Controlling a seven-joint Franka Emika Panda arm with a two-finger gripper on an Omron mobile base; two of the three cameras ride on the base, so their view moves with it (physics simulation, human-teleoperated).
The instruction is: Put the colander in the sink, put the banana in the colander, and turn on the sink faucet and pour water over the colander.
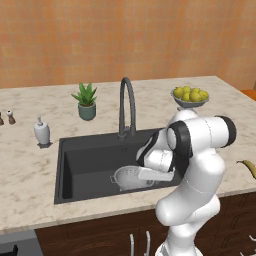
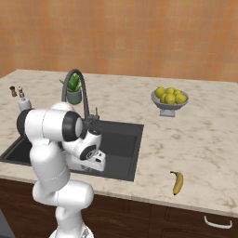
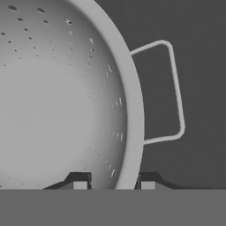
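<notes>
Colander (image 1: 131, 178) sits in the sink (image 1: 82, 165), our two fingers (image 3: 80, 182) clamped on its rim; we count one banana (image 2: 177, 182) on the counter (image 2: 204, 139).

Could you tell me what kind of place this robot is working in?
A rendered kitchen, most likely: a marble-look counter holds a dark sink with a gooseneck faucet, and a fruit bowl stands nearby.

Arm (image 1: 200, 150) folded low, jaws closed, fingertips (image 3: 79, 181) pointing downward
</notes>
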